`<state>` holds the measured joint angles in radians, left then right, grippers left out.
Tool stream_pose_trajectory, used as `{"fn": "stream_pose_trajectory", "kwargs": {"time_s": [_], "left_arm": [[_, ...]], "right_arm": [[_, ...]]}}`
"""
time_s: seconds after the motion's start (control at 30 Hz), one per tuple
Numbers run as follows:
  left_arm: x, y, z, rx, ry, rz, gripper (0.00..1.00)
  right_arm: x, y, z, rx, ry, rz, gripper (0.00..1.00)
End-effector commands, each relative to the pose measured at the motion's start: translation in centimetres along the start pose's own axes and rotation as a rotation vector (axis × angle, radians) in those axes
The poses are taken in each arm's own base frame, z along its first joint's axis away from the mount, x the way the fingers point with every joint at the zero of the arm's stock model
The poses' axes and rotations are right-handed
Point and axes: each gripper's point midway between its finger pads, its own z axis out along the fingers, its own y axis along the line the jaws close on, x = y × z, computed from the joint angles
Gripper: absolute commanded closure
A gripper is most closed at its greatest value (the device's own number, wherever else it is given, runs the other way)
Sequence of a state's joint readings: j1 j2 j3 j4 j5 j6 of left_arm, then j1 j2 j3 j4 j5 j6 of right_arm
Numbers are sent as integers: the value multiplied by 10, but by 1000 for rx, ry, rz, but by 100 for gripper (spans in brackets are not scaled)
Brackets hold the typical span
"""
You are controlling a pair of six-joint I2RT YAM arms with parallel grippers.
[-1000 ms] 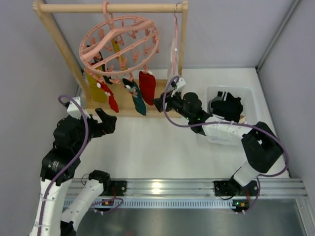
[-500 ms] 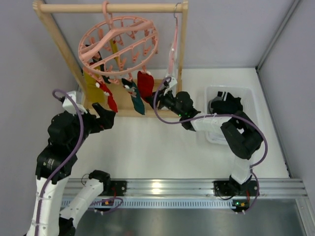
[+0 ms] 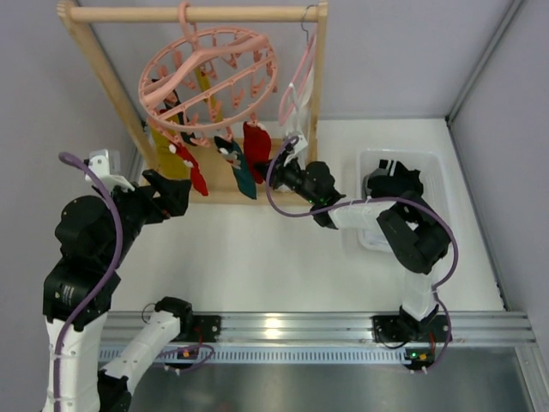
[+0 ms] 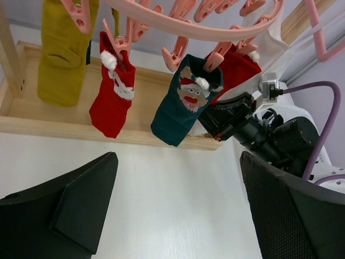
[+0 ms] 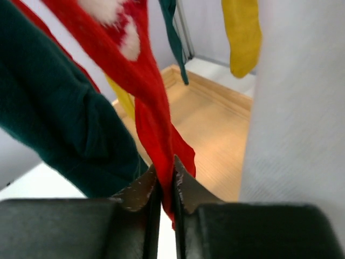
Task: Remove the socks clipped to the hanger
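The round pink hanger (image 3: 210, 77) hangs from the rack's rail with several socks clipped under it. From left to right these are a mustard sock (image 3: 167, 159), a red sock with white marks (image 3: 193, 172), a teal sock (image 3: 236, 167) and a plain red sock (image 3: 255, 142). My right gripper (image 3: 273, 167) is shut on the lower end of the plain red sock (image 5: 145, 81), which runs between its jaws (image 5: 166, 178) beside the teal sock (image 5: 54, 124). My left gripper (image 3: 167, 190) stands open and empty left of the socks, a little in front of them; its view (image 4: 178, 205) takes in the hanger (image 4: 205, 32) and the teal sock (image 4: 186, 102).
The wooden rack (image 3: 197, 14) has a slanted post at the left and a base board (image 4: 135, 135) under the socks. A slim pink hanger with white cloth (image 3: 300, 86) hangs at the rail's right end. A white bin (image 3: 429, 163) with dark clothing stands at the right.
My right gripper has moved in under the hanger and shut on the plain red sock. The left arm has risen, its gripper still open.
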<state>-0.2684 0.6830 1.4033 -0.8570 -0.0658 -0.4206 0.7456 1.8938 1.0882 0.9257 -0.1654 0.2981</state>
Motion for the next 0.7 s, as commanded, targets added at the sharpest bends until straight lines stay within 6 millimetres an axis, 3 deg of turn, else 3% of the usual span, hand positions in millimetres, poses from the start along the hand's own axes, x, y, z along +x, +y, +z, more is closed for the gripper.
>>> {"fn": "stream_pose_trajectory", "kwargs": {"time_s": [0.0,0.13,0.17,0.37,0.47,0.67], "left_arm": [[-9,-12,7,42,3,9,1],[-19,-21,9,69,-1,4,2],[-26,-25,5,79,-19,0,1],[-47,-49,8,158,-22,-21,1],[-50,-58,20,183,5,-27,2],[-46,-57,62,140,70,-25,2]], "right_arm": [[-45,24,0,-45,-152,-32,93],[-51,41,-12,-46,-169,-32,100],[-59,46,-16,-46,-183,-40,100],[-57,67,-31,16,-165,-75,100],[-52,77,-35,51,-137,-96,100],[-44,107,-38,79,-88,-125,100]]}}
